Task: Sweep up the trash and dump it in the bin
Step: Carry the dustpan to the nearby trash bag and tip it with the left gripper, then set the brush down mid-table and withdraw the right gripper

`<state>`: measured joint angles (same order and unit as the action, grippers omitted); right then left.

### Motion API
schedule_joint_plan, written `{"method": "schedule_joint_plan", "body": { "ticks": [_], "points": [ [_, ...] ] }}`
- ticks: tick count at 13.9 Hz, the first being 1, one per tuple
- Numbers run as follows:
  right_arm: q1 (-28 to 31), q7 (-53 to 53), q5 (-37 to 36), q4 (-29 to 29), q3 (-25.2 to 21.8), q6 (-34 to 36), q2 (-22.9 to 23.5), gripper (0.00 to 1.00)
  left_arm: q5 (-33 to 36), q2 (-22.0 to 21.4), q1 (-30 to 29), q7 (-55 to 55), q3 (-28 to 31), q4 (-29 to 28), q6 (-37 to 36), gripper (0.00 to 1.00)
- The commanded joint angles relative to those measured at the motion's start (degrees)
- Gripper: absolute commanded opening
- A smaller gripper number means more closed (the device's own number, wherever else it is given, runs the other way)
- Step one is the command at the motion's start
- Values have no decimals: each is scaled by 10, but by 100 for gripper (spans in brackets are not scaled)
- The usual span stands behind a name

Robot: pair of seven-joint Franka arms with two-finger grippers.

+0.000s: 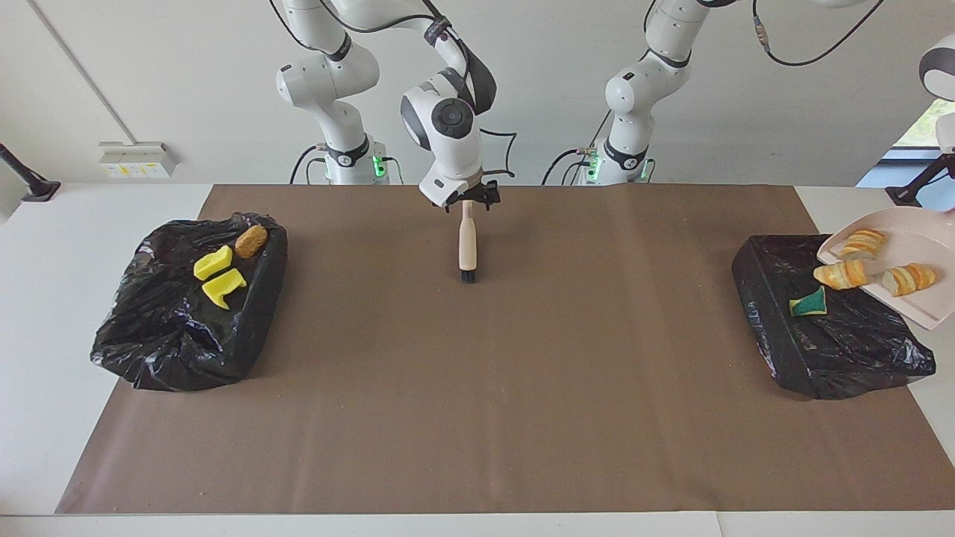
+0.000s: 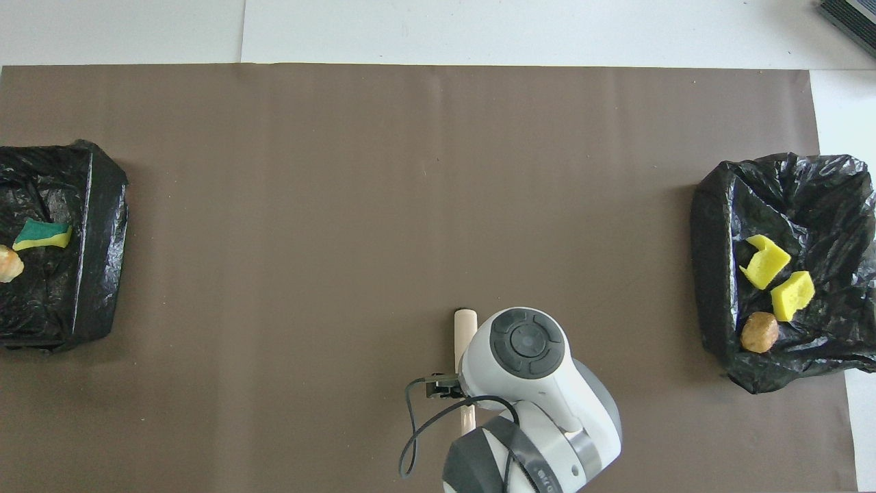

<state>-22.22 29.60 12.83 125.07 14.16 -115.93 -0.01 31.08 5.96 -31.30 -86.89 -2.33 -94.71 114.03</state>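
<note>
At the right arm's end of the desk (image 1: 45, 335), the first bin bag (image 1: 186, 328) already holds trash: two yellow chunks (image 1: 213, 263) and the brown bun (image 1: 251, 241). Mid-desk, close to the robots, the right pincer (image 1: 468, 198) sits over the brush (image 1: 467, 242); I cannot tell if it grips the handle. That brush lies flat. On to the left arm's end: the tilted dustpan (image 1: 914, 224) hangs over the second bin bag (image 1: 821, 343), a third chunk (image 1: 808, 304) down inside, one pastry (image 1: 841, 274) at the lip, two more pastries (image 1: 908, 278) up on the pan. The left pincer is out of frame, closed, presumably on the pan's handle. Tilt unevenly and those pastries roll past the bag's rim.
</note>
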Motion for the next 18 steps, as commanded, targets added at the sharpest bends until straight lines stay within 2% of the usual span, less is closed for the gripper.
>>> {"method": "schedule_joint_plan", "body": {
  "ticks": [1, 3, 5, 9, 11, 13, 15, 18],
  "points": [
    [47, -21, -37, -40, 1, 11, 2, 100, 59, -1, 14, 28, 5, 1, 5, 0],
    [88, -24, -74, -77, 1, 33, -3, 100, 77, -1, 15, 31, 5, 3, 4, 0],
    [122, -38, -115, -125, 2, 62, -1, 100, 127, -2, 30, 44, 4, 5, 1, 0],
    [192, -85, -117, -219, 2, 148, -12, 100, 140, -16, 43, 47, 0, 14, -26, 0],
    [210, -93, -117, -265, -11, 187, -22, 100, 131, -22, 62, 50, -3, 13, -44, 0],
    [218, -94, -116, -292, -27, 213, -30, 100, 98, -23, 79, 66, -5, 9, -61, 0],
    [218, -95, -115, -317, -45, 246, -37, 100, 14, -24, 84, 74, -5, 6, -72, 0],
    [218, -105, -109, -322, -90, 263, -67, 100, -46, -27, 112, 80, -5, 1, -98, 0]
  ]
}}
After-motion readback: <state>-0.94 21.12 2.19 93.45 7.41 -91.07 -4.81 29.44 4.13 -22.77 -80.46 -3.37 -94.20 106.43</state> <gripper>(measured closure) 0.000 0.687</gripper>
